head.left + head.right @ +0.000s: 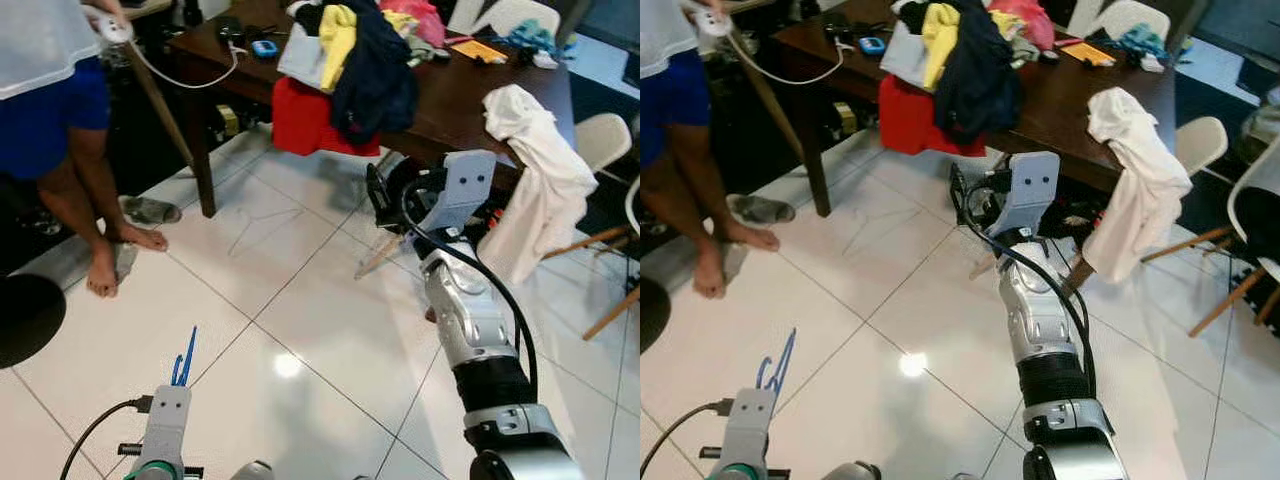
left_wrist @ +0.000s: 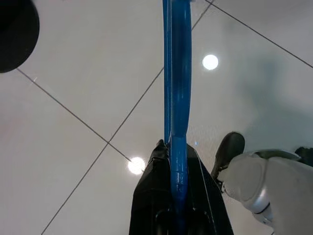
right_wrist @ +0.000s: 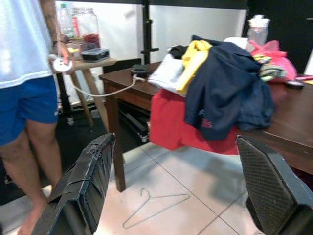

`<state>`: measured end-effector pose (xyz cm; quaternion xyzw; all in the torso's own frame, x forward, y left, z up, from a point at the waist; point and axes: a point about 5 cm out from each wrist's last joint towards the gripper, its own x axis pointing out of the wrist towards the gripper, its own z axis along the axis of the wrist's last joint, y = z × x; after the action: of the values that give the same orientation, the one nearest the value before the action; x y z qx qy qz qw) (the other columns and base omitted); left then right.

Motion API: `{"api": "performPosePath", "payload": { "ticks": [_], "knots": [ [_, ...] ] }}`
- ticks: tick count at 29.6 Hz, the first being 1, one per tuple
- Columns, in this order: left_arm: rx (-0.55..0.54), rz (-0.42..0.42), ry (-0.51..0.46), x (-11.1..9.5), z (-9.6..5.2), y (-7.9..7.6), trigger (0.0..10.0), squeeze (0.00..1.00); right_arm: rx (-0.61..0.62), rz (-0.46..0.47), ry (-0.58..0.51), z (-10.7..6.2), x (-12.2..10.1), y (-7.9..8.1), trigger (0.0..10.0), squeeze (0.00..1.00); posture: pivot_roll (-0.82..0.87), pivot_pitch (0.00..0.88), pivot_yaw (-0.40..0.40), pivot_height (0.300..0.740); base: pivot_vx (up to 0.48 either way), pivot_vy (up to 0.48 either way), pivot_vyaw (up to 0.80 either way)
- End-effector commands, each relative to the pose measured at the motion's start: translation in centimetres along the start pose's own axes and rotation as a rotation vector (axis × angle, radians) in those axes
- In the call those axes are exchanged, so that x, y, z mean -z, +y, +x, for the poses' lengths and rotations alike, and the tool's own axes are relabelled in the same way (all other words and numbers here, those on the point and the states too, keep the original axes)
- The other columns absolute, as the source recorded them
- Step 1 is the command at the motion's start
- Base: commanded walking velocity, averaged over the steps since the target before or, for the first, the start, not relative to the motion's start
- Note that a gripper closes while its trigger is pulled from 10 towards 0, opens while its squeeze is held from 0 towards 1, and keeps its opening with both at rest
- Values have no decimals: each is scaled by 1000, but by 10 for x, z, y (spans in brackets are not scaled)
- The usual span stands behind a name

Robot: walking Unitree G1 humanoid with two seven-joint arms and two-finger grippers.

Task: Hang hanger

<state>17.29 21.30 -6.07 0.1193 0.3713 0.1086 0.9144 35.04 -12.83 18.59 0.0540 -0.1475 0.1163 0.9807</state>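
Note:
A thin blue hanger (image 2: 177, 88) sticks out of my left gripper (image 2: 174, 147), which is shut on it low over the white tiled floor; its tip also shows as the blue hanger (image 1: 185, 365). My right gripper (image 3: 181, 181) is raised in front of the dark wooden table, open, its black fingers (image 3: 85, 181) spread wide with nothing between them. The right gripper (image 1: 378, 200) hangs above the floor near the table's front edge. A grey wire hanger (image 3: 151, 208) lies flat on the tiles below the table, seen faintly as the wire hanger (image 1: 262, 225).
A dark wooden table (image 1: 470, 95) carries a pile of clothes (image 1: 350, 60), and a white garment (image 1: 535, 170) drapes off its right end. A barefoot person (image 1: 60, 110) stands at the left holding a corded controller. Chairs (image 1: 605, 140) stand at the right. A black round object (image 1: 20, 320) sits at floor left.

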Motion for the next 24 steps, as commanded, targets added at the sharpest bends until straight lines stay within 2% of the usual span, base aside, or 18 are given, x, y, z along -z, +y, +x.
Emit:
{"api": "performPosePath", "payload": {
  "ticks": [1, 7, 21, 24],
  "knots": [
    [-6, 1, 11, 5, -1, -3, 10000, 0, 18, 6, 17, -4, 5, -5, 10000, 0, 117, 11, -92, 740, 349, 330, 0],
    [-4, 28, 5, 4, 1, -7, 10000, 0, 24, 34, -8, -7, 2, -7, 10000, 0, 104, 14, -77, 740, 377, 295, 0],
    [9, 49, -5, -1, 5, -9, 10000, 0, 46, 25, -7, -10, 2, -14, 10000, 0, 93, 9, -67, 740, 389, 280, 0],
    [12, 48, -7, -1, 5, -10, 10000, 0, 49, 24, -6, -10, 2, -15, 10000, 0, 91, 11, -66, 740, 390, 279, -454]
  ]
}}
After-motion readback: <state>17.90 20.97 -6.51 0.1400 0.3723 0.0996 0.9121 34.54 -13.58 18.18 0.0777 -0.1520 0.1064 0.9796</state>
